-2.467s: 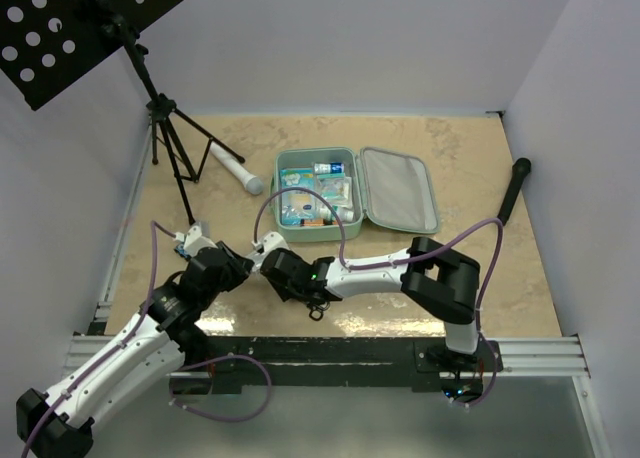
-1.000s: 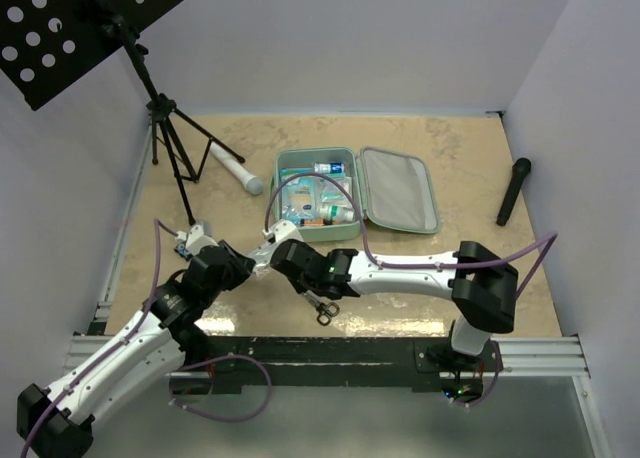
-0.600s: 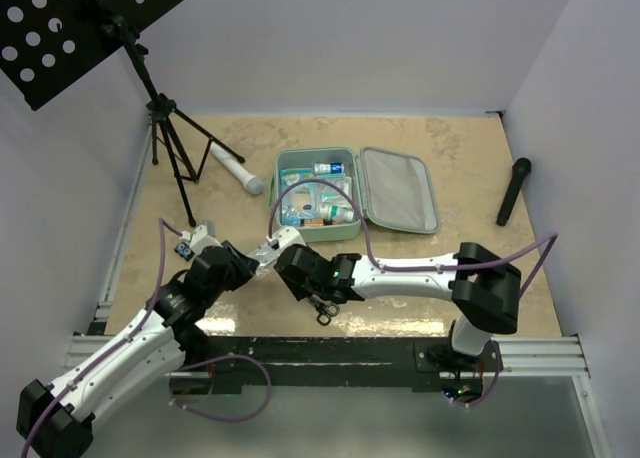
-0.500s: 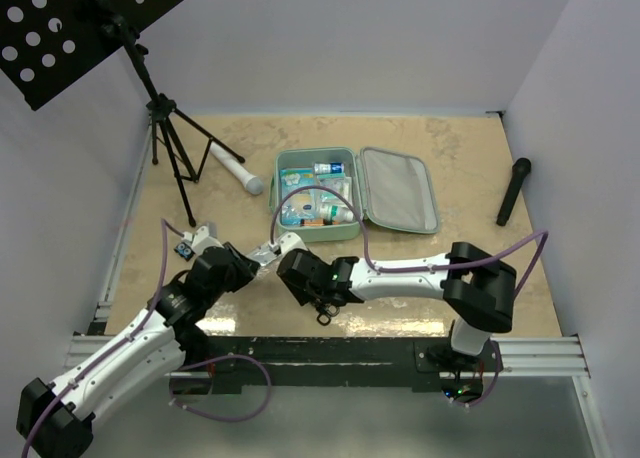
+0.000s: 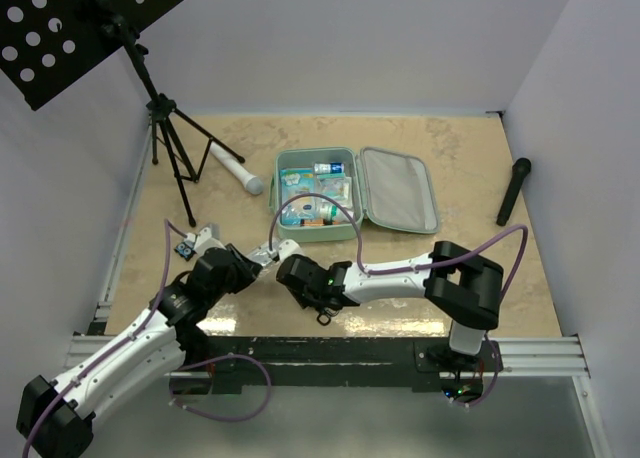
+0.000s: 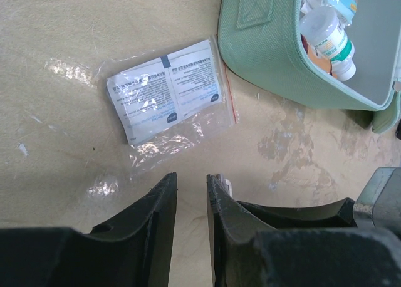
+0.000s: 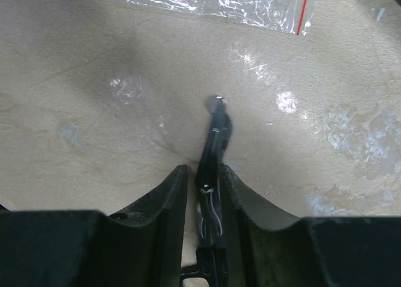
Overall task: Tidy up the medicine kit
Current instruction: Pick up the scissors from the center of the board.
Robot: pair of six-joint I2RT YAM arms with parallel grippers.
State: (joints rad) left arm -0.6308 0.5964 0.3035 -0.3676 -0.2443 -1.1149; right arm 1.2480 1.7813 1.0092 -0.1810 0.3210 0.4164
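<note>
The surface [image 5: 470, 268] is carrying everything, and the medicine kit [image 5: 398, 190] is lying open on it near the middle. Its tray half is sitting to the left and its mesh-lined lid is flopping flat to the right, just beyond both hands. Bottles and packets are resting loose in the tray.

The kit is looking soft-sided and light. Its fabric walls are likely to give under a pinch, so the stiffer rim along the zip, or the free edge of the lid, seems the best place to take hold when folding it shut. Dragging it by one wall is risking a tip of the contents.

The left hand [image 6: 191, 199] is hovering low over the surface with its fingers narrowly apart and nothing between them. It is pointing at a clear zip bag [image 6: 166, 89] of printed sachets. That bag is lying flat just beside the kit's near wall, outside the tray, and it is looking thin, slick and floppy. An edge pinch near its red seal strip seems better than a grab from above.

The right hand [image 7: 203, 174] is sitting low with its fingers flanking a thin black tool [image 7: 216, 130], whose tip is resting on the surface. Whether the fingers are actually pinching it, I cannot tell.
</note>
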